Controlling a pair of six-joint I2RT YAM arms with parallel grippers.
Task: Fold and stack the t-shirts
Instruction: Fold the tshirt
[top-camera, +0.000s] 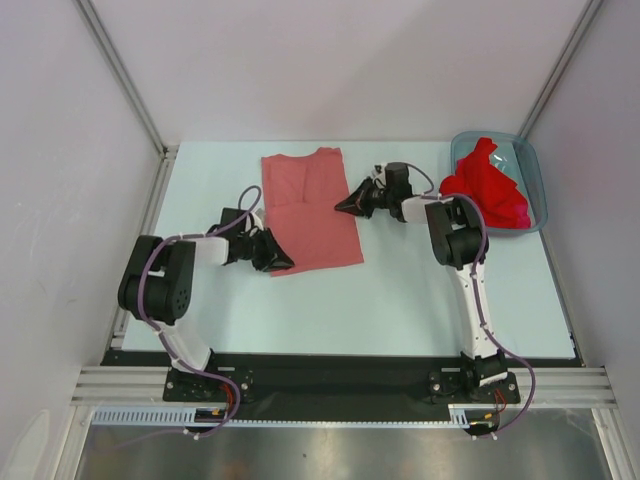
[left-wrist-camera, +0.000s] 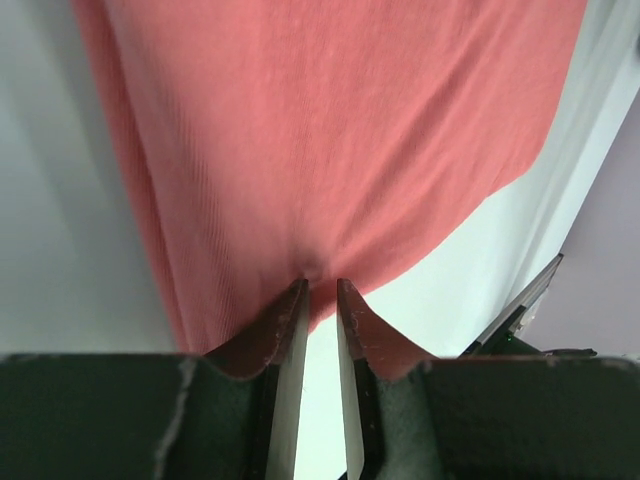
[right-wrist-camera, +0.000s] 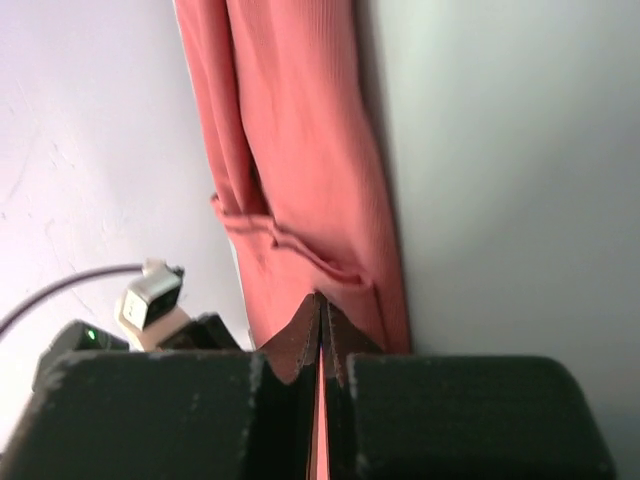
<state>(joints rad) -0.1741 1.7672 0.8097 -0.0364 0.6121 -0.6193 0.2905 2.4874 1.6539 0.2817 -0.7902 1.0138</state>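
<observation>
Nearest, the left gripper sat at the near-left corner of the salmon-pink t-shirt, fingers only narrowly apart, the hem puckered right at their tips. The shirt lay flat on the table as a long narrow panel. A little farther, at the shirt's right edge, the right gripper was shut on top of the cloth, nothing between its fingers. Farther off to the shirt's right, the red t-shirts sat heaped in the bin.

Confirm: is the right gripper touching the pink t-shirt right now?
Touching. In the right wrist view the right gripper is shut, with its tips resting against the pink t-shirt.
</observation>
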